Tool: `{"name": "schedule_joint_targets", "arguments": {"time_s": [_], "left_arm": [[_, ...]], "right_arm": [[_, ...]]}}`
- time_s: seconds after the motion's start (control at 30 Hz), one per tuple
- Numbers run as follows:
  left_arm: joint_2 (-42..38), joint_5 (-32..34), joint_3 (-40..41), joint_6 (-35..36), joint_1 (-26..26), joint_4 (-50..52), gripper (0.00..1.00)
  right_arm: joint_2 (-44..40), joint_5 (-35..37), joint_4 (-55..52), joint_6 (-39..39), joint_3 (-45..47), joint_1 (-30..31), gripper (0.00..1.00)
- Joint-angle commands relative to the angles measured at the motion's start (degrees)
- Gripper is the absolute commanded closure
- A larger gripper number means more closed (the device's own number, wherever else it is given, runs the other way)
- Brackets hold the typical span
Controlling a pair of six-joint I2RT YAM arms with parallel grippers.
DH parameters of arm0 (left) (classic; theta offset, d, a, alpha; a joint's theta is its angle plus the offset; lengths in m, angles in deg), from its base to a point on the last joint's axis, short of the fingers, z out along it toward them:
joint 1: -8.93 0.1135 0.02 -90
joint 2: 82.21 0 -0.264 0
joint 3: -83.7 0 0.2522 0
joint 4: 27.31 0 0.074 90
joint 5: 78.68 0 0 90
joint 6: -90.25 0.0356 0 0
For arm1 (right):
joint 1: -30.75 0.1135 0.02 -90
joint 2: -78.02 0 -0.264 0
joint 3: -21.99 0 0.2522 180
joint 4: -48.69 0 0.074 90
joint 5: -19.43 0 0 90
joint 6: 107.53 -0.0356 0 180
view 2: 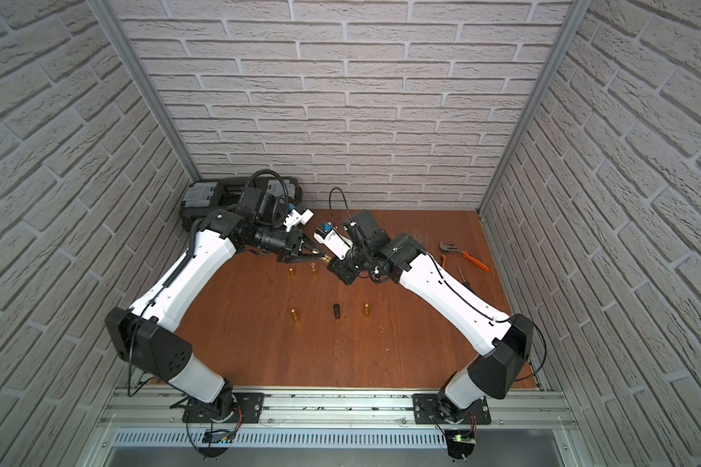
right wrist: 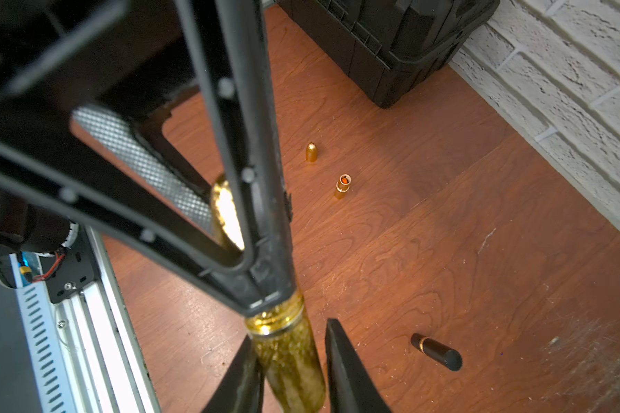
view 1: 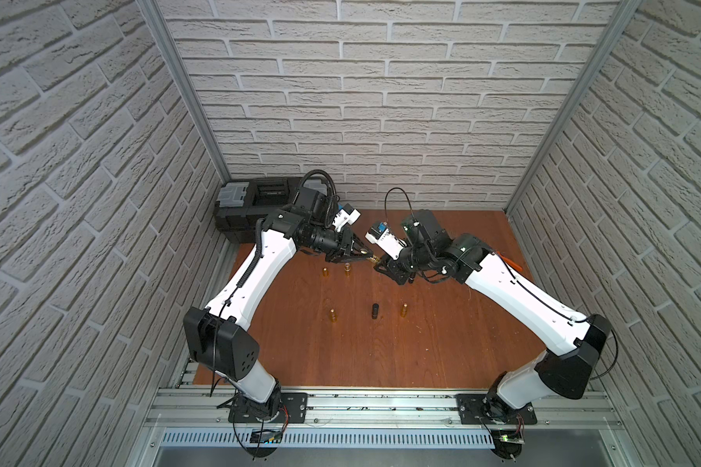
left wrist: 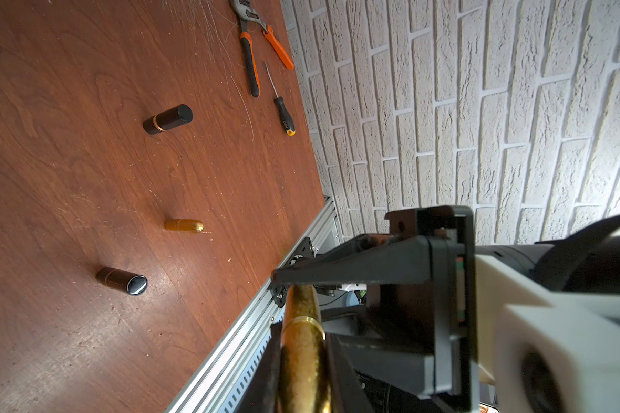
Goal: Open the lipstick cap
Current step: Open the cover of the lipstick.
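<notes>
Gripping gold lipstick (right wrist: 289,361) from both ends: left fingers (right wrist: 262,214) clamped on tip, right fingers (right wrist: 344,375) closed round body.

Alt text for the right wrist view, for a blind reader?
A glittery gold lipstick is held over a wooden table, gripped at one end by the left tool and at the other by the right tool. On the table stand a gold cap and an uncapped lipstick; a black lipstick stands nearby.

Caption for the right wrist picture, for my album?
The left gripper and right gripper grip opposite ends of a gold lipstick above the table.
</notes>
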State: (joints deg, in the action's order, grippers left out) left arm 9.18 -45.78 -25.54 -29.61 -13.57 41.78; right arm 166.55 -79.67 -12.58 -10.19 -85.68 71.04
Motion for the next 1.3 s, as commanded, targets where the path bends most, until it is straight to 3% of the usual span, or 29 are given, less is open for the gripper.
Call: {"name": "schedule_joint_targets", "arguments": {"time_s": [0.0, 0.1, 0.4, 0.93, 1.03, 1.13, 1.27], "left_arm": [[0.5, -1.5, 0.4, -0.1, 0.3, -0.7, 0.84], [0.7, -1.5, 0.4, 0.0, 0.5, -0.7, 0.85], [0.0, -1.7, 0.0, 0.8, 2.7, 0.2, 0.9], [-3.3, -3.4, -0.7, -3.9, 10.2, -4.5, 0.92], [-2.1, 3.9, -3.5, -0.4, 9.3, 0.5, 0.91], [1.1, 17.3, -6.7, 3.0, 5.8, 4.9, 0.92], [7.8, 32.2, -8.6, 4.6, 0.4, 3.6, 0.92]], "right_arm": [[0.3, -2.4, 1.4, 0.9, -2.5, 0.3, 0.77], [1.2, -3.8, 0.0, 1.4, -3.6, 0.2, 0.97], [-1.0, 0.0, 0.7, 1.1, -1.0, 0.2, 0.97], [-6.2, 6.3, 4.2, -1.1, 6.7, 0.3, 0.97], [-7.2, 7.3, 4.8, -1.4, 7.0, 0.3, 0.97], [-8.2, 7.9, 4.6, -1.8, 6.3, 0.3, 0.97], [-10.4, 9.1, 3.3, -2.4, 5.1, 0.2, 0.97]]}}
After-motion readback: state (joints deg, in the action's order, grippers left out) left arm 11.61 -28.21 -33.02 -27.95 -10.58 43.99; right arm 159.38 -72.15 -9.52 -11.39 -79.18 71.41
